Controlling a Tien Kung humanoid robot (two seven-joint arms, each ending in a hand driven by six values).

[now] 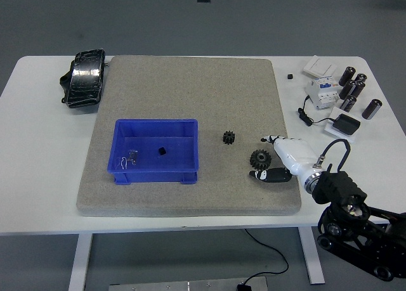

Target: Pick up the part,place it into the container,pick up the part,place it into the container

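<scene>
Two black gears lie on the grey mat: a small gear right of the bin and a larger gear nearer the front. My right hand rests on the mat beside the larger gear, fingers spread around its right and front sides, holding nothing. The blue container sits left of centre and holds a small black part and a small metal piece. My left arm is out of view.
A black wrapped object lies at the mat's far left. At the table's right stand a white breaker unit, several black cylinders, a black pad and a white switch plate.
</scene>
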